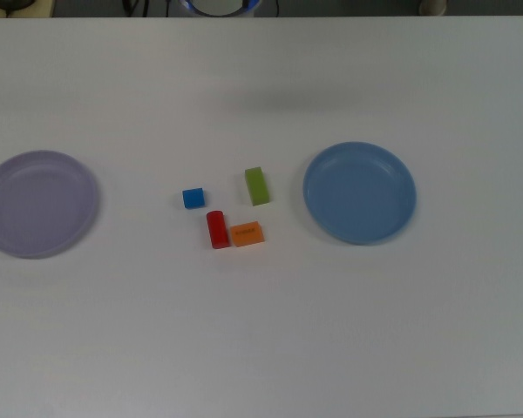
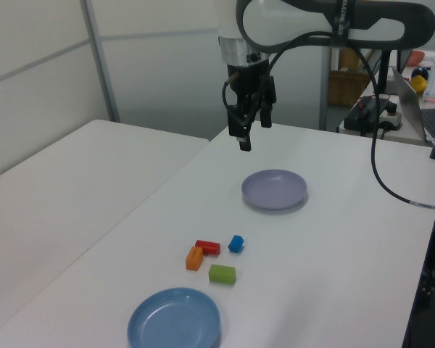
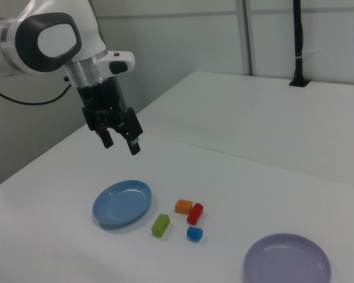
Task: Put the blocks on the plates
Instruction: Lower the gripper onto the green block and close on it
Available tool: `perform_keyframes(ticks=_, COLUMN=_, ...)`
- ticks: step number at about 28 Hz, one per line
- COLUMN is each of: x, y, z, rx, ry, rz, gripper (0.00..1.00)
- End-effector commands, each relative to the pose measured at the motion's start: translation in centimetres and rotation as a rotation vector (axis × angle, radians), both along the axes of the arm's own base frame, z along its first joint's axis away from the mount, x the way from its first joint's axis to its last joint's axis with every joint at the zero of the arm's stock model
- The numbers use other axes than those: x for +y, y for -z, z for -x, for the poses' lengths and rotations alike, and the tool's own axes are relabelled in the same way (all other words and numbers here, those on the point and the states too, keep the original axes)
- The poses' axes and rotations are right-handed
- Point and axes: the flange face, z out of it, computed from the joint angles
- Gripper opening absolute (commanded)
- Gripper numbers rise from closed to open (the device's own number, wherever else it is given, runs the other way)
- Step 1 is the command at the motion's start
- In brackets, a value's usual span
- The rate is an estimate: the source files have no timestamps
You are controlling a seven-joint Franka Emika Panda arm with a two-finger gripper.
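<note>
Four small blocks lie on the counter [image 1: 261,348] between two bare plates.
Jaws released, high above; the green block [image 1: 258,185] looks light and rigid, best pinched across its narrow sides.

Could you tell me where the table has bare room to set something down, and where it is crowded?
Both plates are empty: the round medium-blue plastic plate and the round pale lavender plastic plate. The white table is bare all around them. The crowded patch lies between them: blue cube, green oblong block, and red oblong block touching the orange oblong block. The open gripper hangs well above.
</note>
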Motion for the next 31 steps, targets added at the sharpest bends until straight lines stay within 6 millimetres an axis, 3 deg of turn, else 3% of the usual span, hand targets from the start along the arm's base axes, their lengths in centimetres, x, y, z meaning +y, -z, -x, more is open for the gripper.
perform_keyframes(ticks=1, x=0.7, y=1.8, z=-1.6, rx=-0.004, ry=-0.09, rz=-0.078, gripper=1.0)
perform_keyframes(ticks=6, x=1.4, y=3.2, z=-2.9, rx=-0.021, ry=-0.106, rz=-0.08, gripper=1.0)
perform_keyframes(ticks=12, x=2.1, y=8.1, z=-5.4, rx=-0.037, ry=-0.105, rz=-0.088, gripper=1.0)
perform_keyframes(ticks=17, x=2.6, y=11.3, z=-6.1, rx=-0.058, ry=-0.113, rz=-0.091, gripper=1.0)
perform_keyframes(ticks=23, x=4.5, y=18.2, z=-5.9, rx=-0.037, ry=-0.147, rz=-0.095, gripper=1.0)
perform_keyframes(ticks=31, x=5.1, y=25.4, z=-7.0, rx=-0.007, ry=-0.153, rz=-0.1, gripper=1.0)
